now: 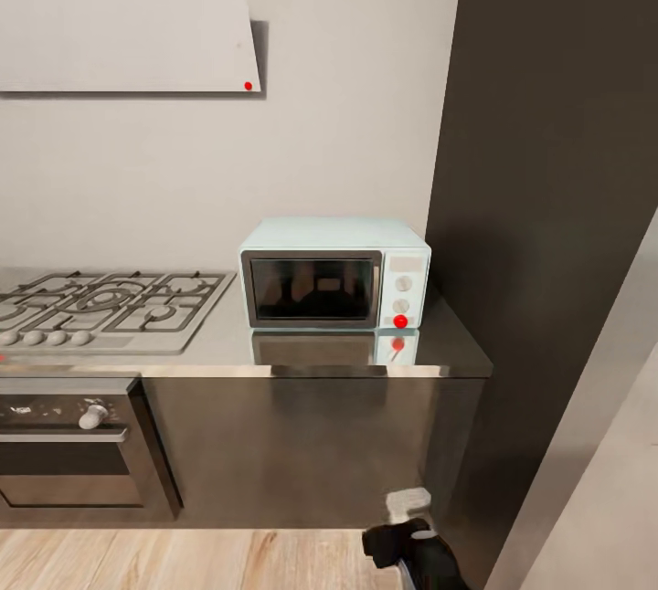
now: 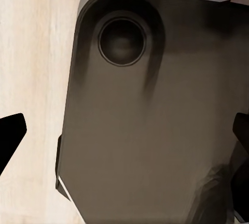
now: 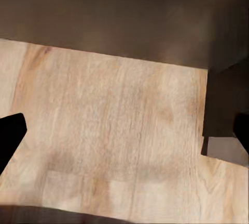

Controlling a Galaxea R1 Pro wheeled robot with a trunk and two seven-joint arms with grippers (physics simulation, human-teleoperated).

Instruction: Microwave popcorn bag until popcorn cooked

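facing the microwave, door closed, on the countertop beside the hob, popcorn bag nowhere in view, probably light and soft, best pinched at the rolled rim, left fingers and right fingers spread apart, holding nothing.

You have the microwave on the bench, at its right end, door facing you and shut. The gas hob lies just left of it, apart. The oven sits below the hob; the hood hangs above. A tall cabinet stands right of the bench.
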